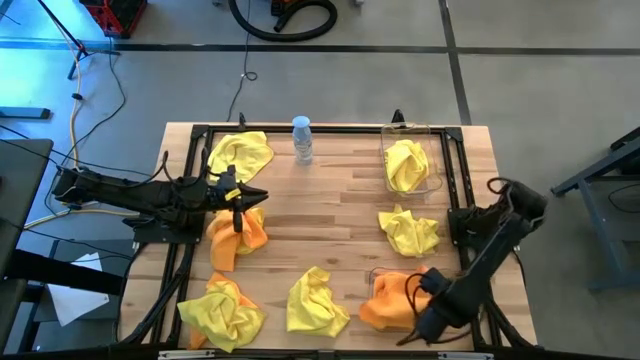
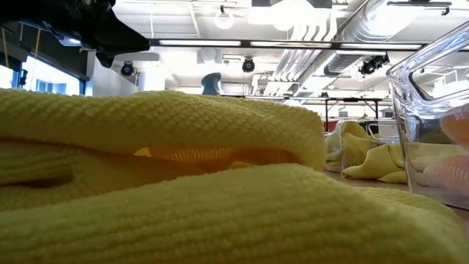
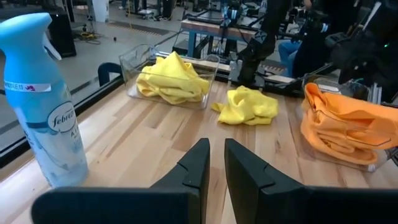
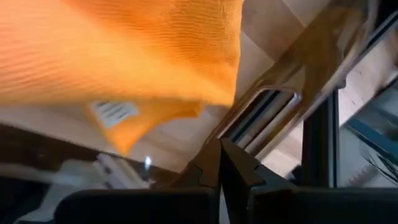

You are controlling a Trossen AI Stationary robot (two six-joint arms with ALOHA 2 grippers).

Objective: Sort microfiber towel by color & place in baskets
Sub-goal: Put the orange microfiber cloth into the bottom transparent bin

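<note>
Seen from above, the left tool [image 1: 243,196] hangs over the worktop [image 1: 330,190] at about nine o'clock, its fingers [image 3: 198,167] drawn near each other with a thin gap and nothing visibly between them in its own wrist view, so it looks empty. The orange towel [image 1: 240,236] lies just under and toward six o'clock of that tool, bunched with its long axis running roughly twelve to six; a yellow towel [image 1: 240,155] sits just to its twelve o'clock side, beside the spray bottle [image 1: 302,139]. The right tool [image 1: 433,285] is down at about five o'clock, pinched fully together, right against the orange pile [image 1: 392,298] in the near bin [image 1: 372,276]; whether cloth is caught between its tips cannot be told. The far bin [image 1: 432,160], at about one o'clock, holds a yellow towel [image 1: 405,165]. Loose yellow towels lie at three o'clock [image 1: 408,231], six o'clock [image 1: 315,302] and seven o'clock [image 1: 222,312]. The left arm is clearly nearer the loose orange towel; the likely next move is a short drop toward six o'clock, fingers spread wider, closing across the cloth's narrow width, then a carry across the worktop to the orange bin at five o'clock.
</note>
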